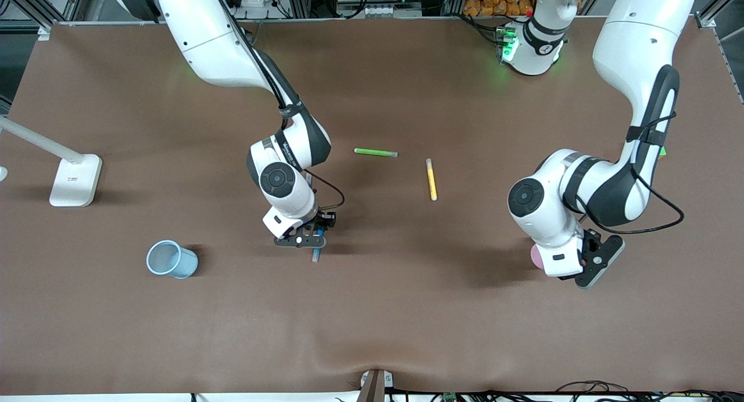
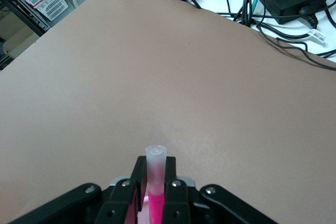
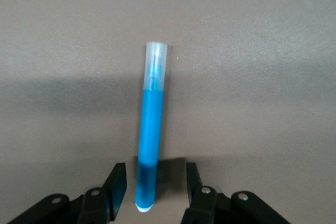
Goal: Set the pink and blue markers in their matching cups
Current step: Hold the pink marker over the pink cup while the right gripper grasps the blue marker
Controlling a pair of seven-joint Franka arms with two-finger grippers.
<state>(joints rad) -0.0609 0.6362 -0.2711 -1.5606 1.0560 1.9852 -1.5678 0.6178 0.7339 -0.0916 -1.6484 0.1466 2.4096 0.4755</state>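
Front view: the right gripper (image 1: 309, 239) hangs low over a blue marker (image 1: 316, 254) near the blue cup (image 1: 170, 259); the left gripper (image 1: 587, 259) hides most of the pink cup (image 1: 537, 257).

Left wrist view: fingers pinch the pink marker (image 2: 155, 179).

Right wrist view: spread fingers (image 3: 118, 182) flank the blue marker lying on the table.

table (image 1: 407, 309): matt brown cloth-like cover, faintly rippled | blue marker (image 3: 149, 135): glossy plastic, frosted cap | blue cup (image 1: 170, 259): smooth plastic

White glossy arm shells with dark grey joint bands, round black joint caps, black external cables, and black two-finger grippers with silver screws.
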